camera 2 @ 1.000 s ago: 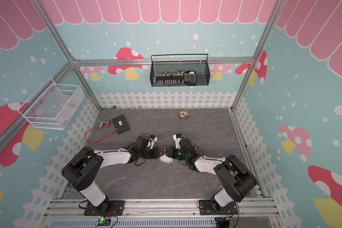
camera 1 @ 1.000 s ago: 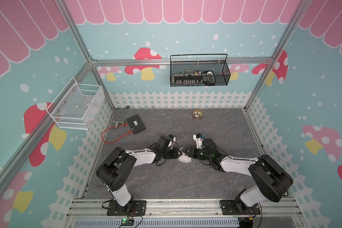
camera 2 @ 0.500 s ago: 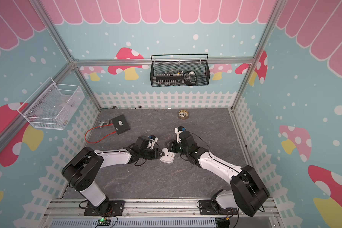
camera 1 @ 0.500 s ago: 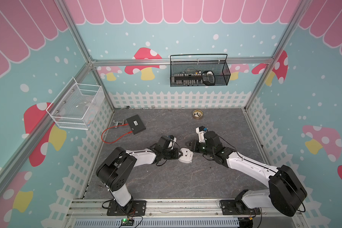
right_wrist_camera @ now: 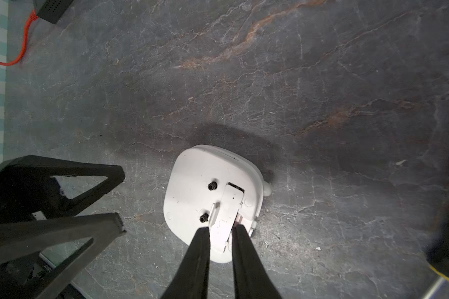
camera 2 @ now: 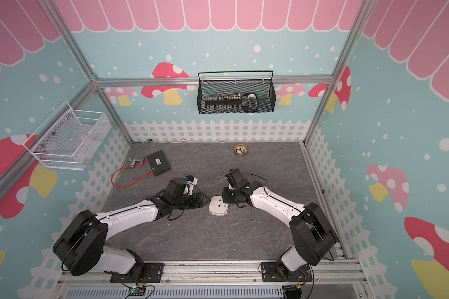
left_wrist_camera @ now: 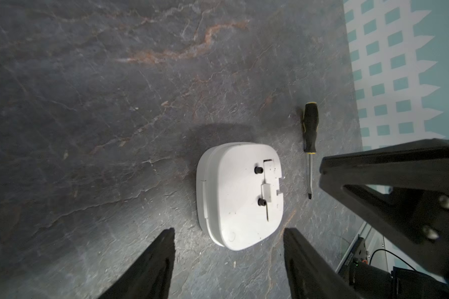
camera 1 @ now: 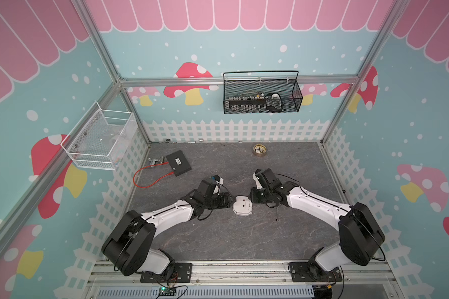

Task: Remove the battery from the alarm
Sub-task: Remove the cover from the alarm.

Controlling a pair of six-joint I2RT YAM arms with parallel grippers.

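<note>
The alarm lies face down on the grey table, its plain white back up with two black knobs. My left gripper stands open, its fingers either side of the alarm's near edge and apart from it. My right gripper is part open above the small white cover plate, which tilts up off the alarm's rectangular recess. The battery is hidden under that plate.
A black and yellow screwdriver lies just right of the alarm. A flat black box with a red cable sits back left and a brass dial back right. Wire baskets hang on the walls.
My left jaws have opened off the alarm. My right jaws have narrowed above the cover plate, and the right arm's elbow has swung back in.
</note>
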